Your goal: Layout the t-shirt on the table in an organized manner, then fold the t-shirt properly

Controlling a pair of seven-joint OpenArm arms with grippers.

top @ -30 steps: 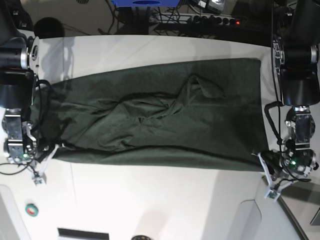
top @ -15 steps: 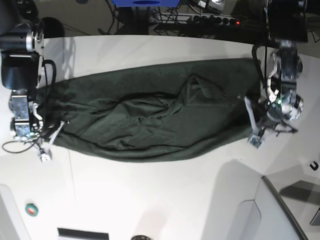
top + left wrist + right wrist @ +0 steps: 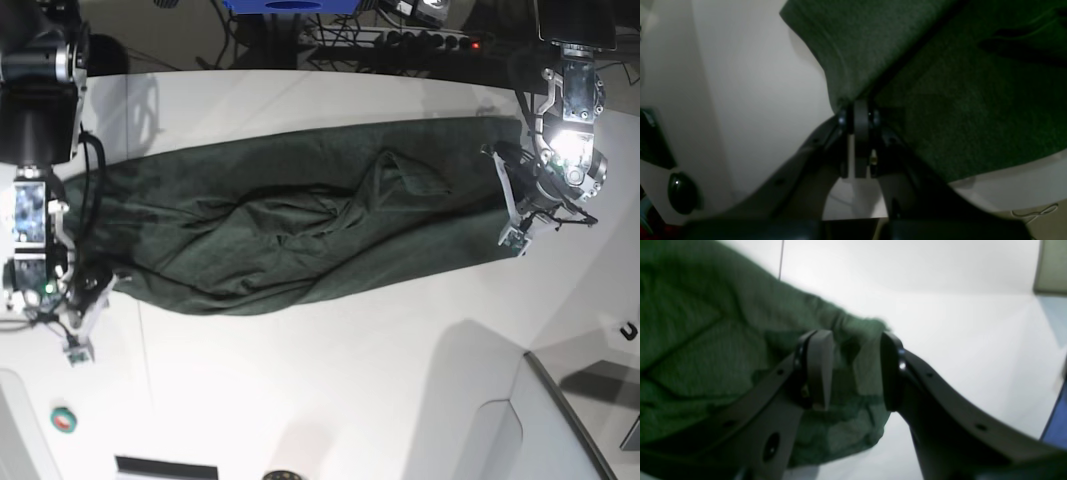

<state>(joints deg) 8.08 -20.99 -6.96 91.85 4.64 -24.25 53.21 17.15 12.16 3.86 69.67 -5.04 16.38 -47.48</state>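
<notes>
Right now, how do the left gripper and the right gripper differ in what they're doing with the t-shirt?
The left gripper has its jaws pressed together on an edge of the t-shirt, pinching the fabric; the right gripper has its jaws apart, with cloth loose in the gap. In the base view, the left gripper is at the shirt's far right end, the right gripper at its left end near the front. Both sit at the shirt's ends over the table.

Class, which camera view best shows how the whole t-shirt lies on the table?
The base view: the t-shirt lies stretched across the table, bunched mid-body. The left wrist view shows only a pinched edge; the right wrist view shows only a corner between open jaws.
</notes>
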